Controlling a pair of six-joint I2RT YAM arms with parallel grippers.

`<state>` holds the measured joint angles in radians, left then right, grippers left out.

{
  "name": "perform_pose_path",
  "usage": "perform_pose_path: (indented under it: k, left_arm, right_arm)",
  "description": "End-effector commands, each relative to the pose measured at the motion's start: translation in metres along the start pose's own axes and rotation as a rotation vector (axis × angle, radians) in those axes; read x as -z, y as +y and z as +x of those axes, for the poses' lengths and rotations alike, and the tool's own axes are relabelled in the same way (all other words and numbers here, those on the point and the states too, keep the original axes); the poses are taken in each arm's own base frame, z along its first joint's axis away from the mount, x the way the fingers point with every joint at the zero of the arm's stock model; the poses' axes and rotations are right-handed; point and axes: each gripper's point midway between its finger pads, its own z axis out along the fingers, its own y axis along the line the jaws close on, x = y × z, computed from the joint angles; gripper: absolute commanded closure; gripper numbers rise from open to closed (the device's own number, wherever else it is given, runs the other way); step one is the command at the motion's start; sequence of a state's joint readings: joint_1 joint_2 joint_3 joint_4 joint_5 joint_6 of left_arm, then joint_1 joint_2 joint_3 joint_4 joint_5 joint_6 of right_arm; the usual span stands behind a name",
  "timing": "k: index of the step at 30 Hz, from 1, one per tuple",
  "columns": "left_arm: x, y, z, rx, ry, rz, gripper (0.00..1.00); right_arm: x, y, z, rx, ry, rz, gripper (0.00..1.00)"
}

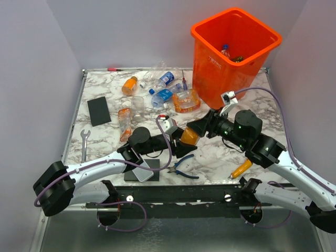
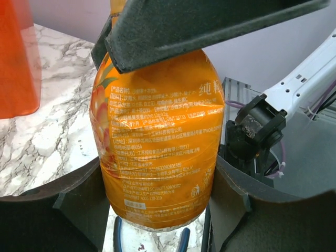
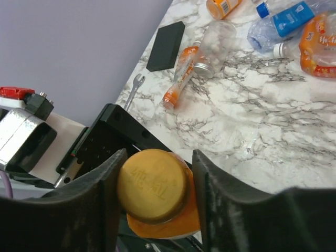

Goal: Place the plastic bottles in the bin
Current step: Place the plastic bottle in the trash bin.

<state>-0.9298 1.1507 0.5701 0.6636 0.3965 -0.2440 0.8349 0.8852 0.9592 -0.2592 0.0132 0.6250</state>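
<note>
**A:** For whoever's standing by the rig: where's the bottle relative to the grippers?

**B:** One orange bottle (image 2: pixel 157 121) is up off the marble table (image 1: pixel 220 152), strung between both arms. The left gripper (image 2: pixel 157 173) is clamped round the fat base end, pads flat against both sides of the label. The right gripper (image 3: pixel 157 157) straddles the other end, a finger on either side of the orange cap (image 3: pixel 152 184). The gap there is tiny, and honestly I can't tell if it's pinching or just close.

**A:** Which way does it point?

**B:** The long axis runs straight along the line between the two grippers. The cap end aims far-right at the orange bin (image 1: pixel 210 79), and the base points near-left. It's in front of the bin near its foot, not over it.

**A:** Counts?

**B:** One in the grippers. Inside the bin I can make out two: a blue-cap bottle (image 1: pixel 226 51) and a greenish bottle (image 1: pixel 239 59).

Loose on the table left of the bin there are about seven:
- a stubby orange bottle (image 1: pixel 129 85)
- a blue-label bottle (image 1: pixel 165 79)
- a second blue-label bottle (image 1: pixel 161 97)
- a squashed orange bottle (image 1: pixel 186 101)
- a clear bottle (image 1: pixel 137 107)
- a skinny orange bottle (image 1: pixel 124 123)
- a crumpled clear bottle (image 1: pixel 156 70) at the back, which is hard to make out

Other stuff: one black block (image 1: pixel 98 111), one wrench (image 1: pixel 84 144), one pair of blue-handled pliers (image 1: pixel 185 167) and one orange-handled screwdriver (image 1: pixel 241 169).
</note>
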Motion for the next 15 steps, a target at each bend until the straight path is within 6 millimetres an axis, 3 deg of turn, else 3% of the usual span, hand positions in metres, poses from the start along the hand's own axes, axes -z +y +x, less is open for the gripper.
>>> perform_pose_path:
  k: [1,3,4,5,8,11,12,15]
  left_arm:
    - [0.004,0.004,-0.007,-0.027,-0.033,-0.039,0.71]
    - [0.005,0.006,-0.007,-0.029,-0.036,-0.048,0.7]
    - [0.005,0.007,-0.008,-0.026,-0.039,-0.055,0.64]
    - [0.005,0.008,-0.009,-0.02,-0.042,-0.063,0.52]
    - [0.005,0.013,-0.012,0.001,-0.055,-0.099,0.06]
    - [0.01,0.028,-0.021,0.018,-0.093,-0.199,0.01]
    - [0.015,0.034,-0.026,0.014,-0.116,-0.245,0.01]
    - [0.036,0.057,-0.044,-0.017,-0.193,-0.408,0.01]
  right_arm:
    - [0.008,-0.005,-0.002,-0.015,-0.005,0.032,0.57]
    - [0.009,-0.005,-0.003,-0.011,-0.011,0.031,0.72]
    - [0.01,-0.004,-0.005,-0.007,-0.014,0.03,0.85]
    - [0.01,-0.004,-0.006,-0.005,-0.018,0.033,0.97]
    - [0.013,0.001,-0.029,0.038,-0.075,0.047,1.0]
    - [0.026,0.001,-0.081,0.138,-0.202,0.141,1.0]
    - [0.033,-0.007,-0.103,0.177,-0.273,0.224,1.0]
    - [0.066,-0.02,-0.169,0.226,-0.52,0.414,1.0]
